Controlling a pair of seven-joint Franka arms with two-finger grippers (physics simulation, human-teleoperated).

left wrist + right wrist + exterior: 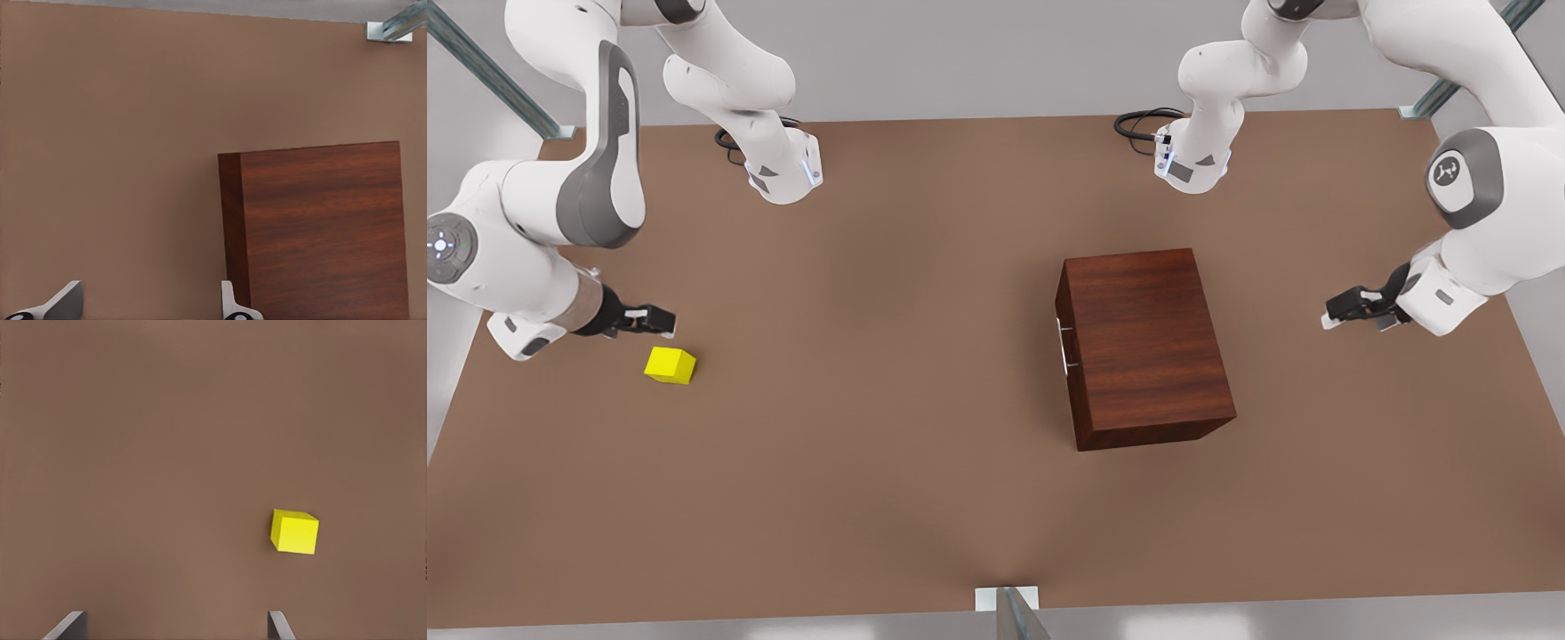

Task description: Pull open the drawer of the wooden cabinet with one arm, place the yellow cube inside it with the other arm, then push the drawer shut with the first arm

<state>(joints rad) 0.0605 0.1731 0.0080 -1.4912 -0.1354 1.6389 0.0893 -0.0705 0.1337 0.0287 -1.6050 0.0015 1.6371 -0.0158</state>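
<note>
A simulated robot test cell, not a home or shop. Plain brown worktop [925, 498] with nothing domestic on it, framed by flat grey surroundings. Two white jointed arms bolted at the far edge, black cables [1143, 124] coiled at their bases. Metal frame struts [489, 71] at the corners and a bracket [1009, 600] at the near edge. Even, softly shadowed rendered lighting throughout.
</note>
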